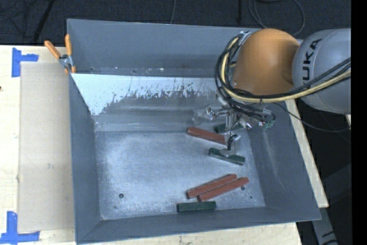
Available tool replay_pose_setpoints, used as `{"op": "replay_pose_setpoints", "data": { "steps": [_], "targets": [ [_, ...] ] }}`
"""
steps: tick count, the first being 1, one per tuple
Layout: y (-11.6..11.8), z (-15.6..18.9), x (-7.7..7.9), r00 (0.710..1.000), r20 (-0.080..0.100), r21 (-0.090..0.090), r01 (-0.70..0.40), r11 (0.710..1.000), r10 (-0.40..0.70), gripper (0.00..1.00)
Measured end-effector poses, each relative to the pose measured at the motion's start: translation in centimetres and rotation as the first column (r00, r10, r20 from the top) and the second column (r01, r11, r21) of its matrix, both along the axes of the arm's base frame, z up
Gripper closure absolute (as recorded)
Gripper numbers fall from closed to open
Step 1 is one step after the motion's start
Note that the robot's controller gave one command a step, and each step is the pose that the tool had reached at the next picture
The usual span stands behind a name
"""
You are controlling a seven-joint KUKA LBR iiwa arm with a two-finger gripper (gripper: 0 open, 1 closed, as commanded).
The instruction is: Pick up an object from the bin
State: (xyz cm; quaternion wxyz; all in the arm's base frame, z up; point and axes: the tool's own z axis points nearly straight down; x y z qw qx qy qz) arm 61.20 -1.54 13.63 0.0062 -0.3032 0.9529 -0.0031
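1. A grey metal bin (143, 66) is seen from above, with a speckled floor and sloping walls.
2. The robot arm (327, 66) reaches in from the right. A rounded orange cover (264, 60) sits at its wrist, with black and yellow cables (226, 74) looped around it.
3. The gripper (231, 136) points down into the right half of the bin, near the back wall and low over the floor. It cannot be told whether it is spread or pressed together, and nothing can be made out in its grasp.
4. An upper reddish-brown bar (205, 135) lies flat with its right end just beside the gripper tip.
5. A short dark green bar (226, 156) lies just in front of the gripper, slightly tilted. Whether the gripper touches either of these two bars cannot be told.
6. Nearer the front wall, a pair of reddish-brown bars (217, 187) lie side by side, touching along their length and slanting up to the right.
7. A front dark green bar (196, 207) lies level just in front of the pair's left end, close to the front wall
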Motion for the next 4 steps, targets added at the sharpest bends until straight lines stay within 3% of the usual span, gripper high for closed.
{"op": "replay_pose_setpoints", "data": {
  "steps": [1, 2, 3, 4],
  "targets": [
    [-2.6, -6.8, 0.6, 0.999, -0.013, 0.006, -0.032, 0.999, 0.033, 0.0],
    [-6.1, -0.3, 0.5, 0.999, -0.006, 0.0, -0.033, 0.999, 0.033, 0.0],
    [0.2, -6.3, 0.5, 0.999, -0.017, 0.006, -0.029, 1.0, 0.029, 0.0],
    [-3.5, 1.3, -0.9, 0.997, -0.006, 0.002, 0.072, 0.997, -0.072, 0.0]
  ]
}}
